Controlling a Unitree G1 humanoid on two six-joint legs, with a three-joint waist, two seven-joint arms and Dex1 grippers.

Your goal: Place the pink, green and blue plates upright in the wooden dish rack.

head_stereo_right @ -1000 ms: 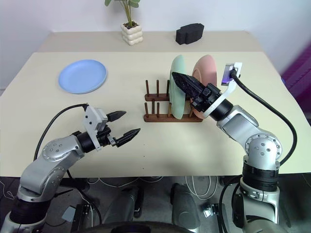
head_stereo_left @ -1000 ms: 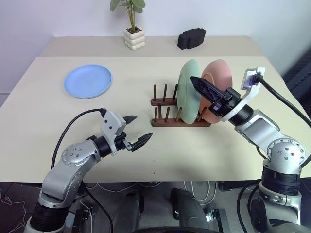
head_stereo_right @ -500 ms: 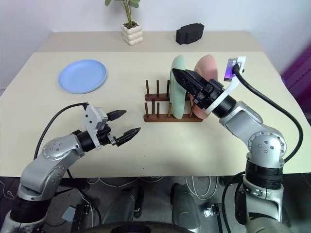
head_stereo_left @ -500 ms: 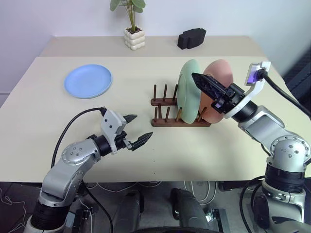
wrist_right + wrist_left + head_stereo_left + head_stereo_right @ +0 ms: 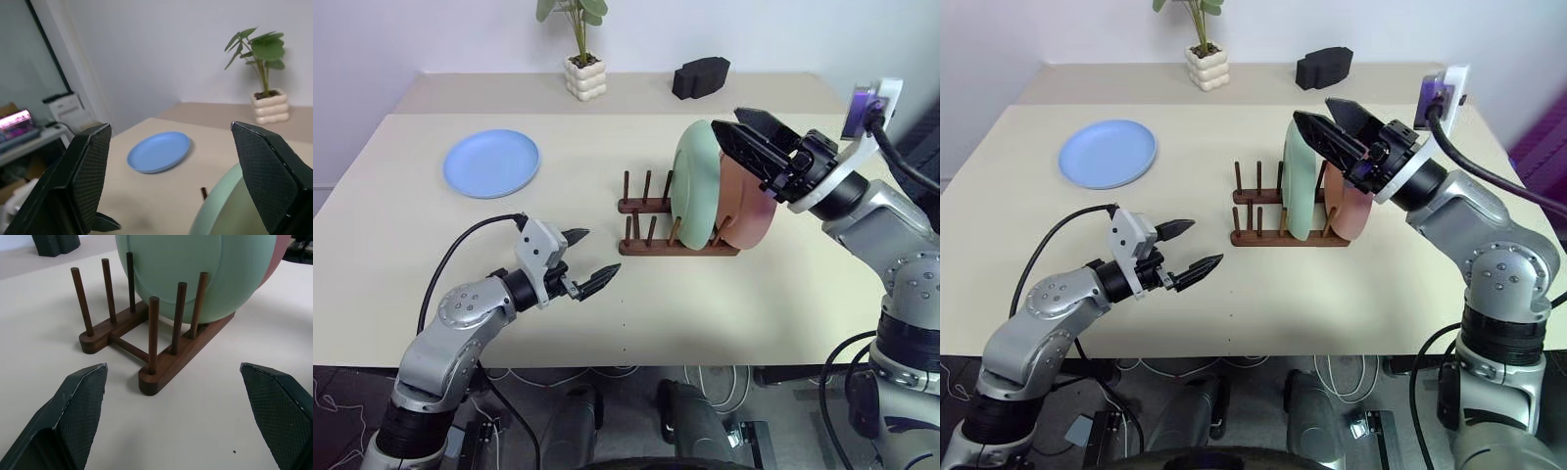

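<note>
Surface: a beige table (image 5: 431, 245) set against a pale wall, with a second, slightly darker strip of table behind it carrying a potted plant (image 5: 581, 59) and a black block (image 5: 701, 76). The wooden dish rack (image 5: 651, 220) stands near the middle of the table. The green plate (image 5: 695, 181) stands upright between its pegs, and the pink plate (image 5: 751, 211) stands upright just behind the green one, at the rack's right end. The blue plate (image 5: 491, 163) lies flat, well apart from the rack to its left and slightly behind. The left gripper (image 5: 585, 259) hovers low in front of the rack's left end, jaws wide open, holding nothing. The right gripper (image 5: 744, 132) hangs above the two racked plates, jaws spread wide and empty. Change since one second ago: the right gripper has risen from beside the plates and rolled, so both its fingers now show side by side; the left gripper, the rack and all three plates are unchanged. Visibility: the right gripper and the green plate cover much of the pink plate, and the plates hide the rack's right-hand pegs.
</note>
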